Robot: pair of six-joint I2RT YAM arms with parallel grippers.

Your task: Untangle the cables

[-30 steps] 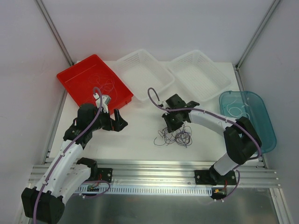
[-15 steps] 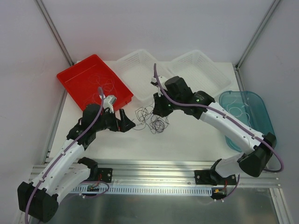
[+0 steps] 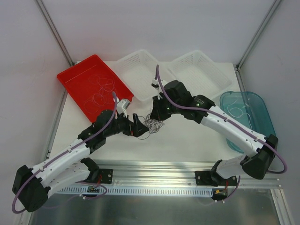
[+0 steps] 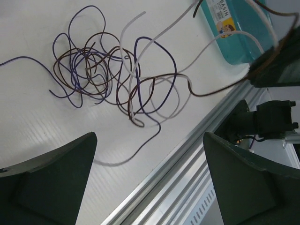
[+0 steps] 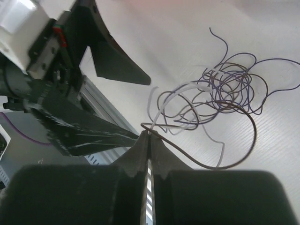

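Observation:
A tangle of thin purple, brown and white cables [image 3: 153,123] lies mid-table between the two grippers. My right gripper [image 3: 157,112] is shut on a brown and a white strand at its tips [image 5: 149,133]. The rest of the tangle [image 5: 228,84] hangs and spreads beyond it on the white table. My left gripper [image 3: 138,128] is open and empty, just left of the tangle. In the left wrist view its fingers [image 4: 47,183] stand wide apart, with the tangle [image 4: 108,79] ahead of them on the table.
A red tray [image 3: 70,79] holding loose cables sits at the back left. Two white baskets [image 3: 143,75] [image 3: 199,75] stand at the back. A teal bin [image 3: 255,101] with a cable is at the right. The aluminium rail [image 3: 154,171] runs along the near edge.
My right gripper lifted part of the tangle and moved slightly left. My left arm reached right, and its open gripper now sits beside the tangle.

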